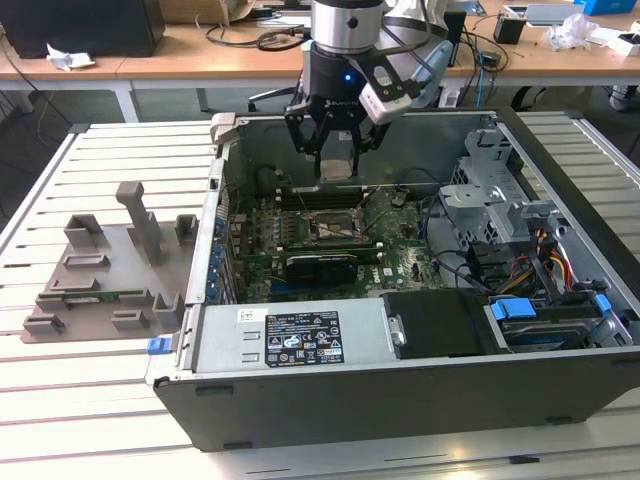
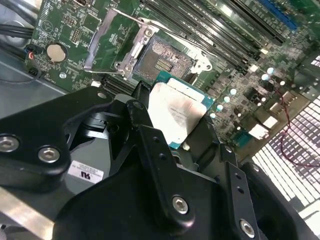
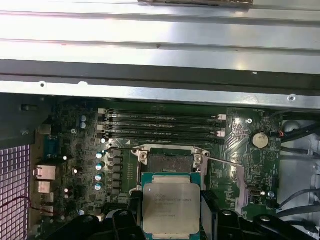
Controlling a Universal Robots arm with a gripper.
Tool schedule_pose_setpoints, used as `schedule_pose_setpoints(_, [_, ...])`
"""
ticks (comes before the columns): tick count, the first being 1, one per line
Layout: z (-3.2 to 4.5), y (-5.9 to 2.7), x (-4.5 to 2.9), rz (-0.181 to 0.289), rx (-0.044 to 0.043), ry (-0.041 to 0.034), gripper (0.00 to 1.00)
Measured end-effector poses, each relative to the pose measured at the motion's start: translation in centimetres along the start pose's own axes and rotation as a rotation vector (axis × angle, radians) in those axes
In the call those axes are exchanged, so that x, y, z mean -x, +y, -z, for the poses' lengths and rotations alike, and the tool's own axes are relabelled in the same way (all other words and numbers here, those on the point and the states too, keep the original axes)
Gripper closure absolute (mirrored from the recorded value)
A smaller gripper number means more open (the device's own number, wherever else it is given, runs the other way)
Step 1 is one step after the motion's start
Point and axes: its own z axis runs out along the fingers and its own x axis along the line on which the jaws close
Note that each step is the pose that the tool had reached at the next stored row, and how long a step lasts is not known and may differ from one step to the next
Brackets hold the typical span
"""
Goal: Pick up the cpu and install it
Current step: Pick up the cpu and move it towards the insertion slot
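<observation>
My gripper (image 1: 337,160) hangs above the open computer case, shut on the cpu (image 3: 171,206), a flat square chip with a silver top and a thin teal border. The cpu (image 2: 176,112) sits between the black fingers (image 2: 145,135) in both wrist views. In the exterior view the cpu (image 1: 337,166) is a pale square under the gripper. Right below it lies the dark square socket (image 3: 167,161) on the green motherboard, its metal bracket swung open. The socket (image 1: 333,226) is in the middle of the board, a short way beneath the cpu.
The grey case wall (image 1: 225,150) and its drive cage (image 1: 490,190) stand around the board. Memory slots (image 3: 160,125) run along one side of the socket. A grey fixture tray (image 1: 105,265) with upright blocks lies on the slatted table at the exterior view's left.
</observation>
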Motion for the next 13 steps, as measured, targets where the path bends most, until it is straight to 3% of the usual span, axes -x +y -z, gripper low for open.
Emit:
schedule_pose_setpoints(5, [-0.77,0.04,0.62,0.000,0.0001,0.0013,0.45])
schedule_pose_setpoints(13, [-0.83,0.05,0.86,0.000,0.0001,0.0014,0.45])
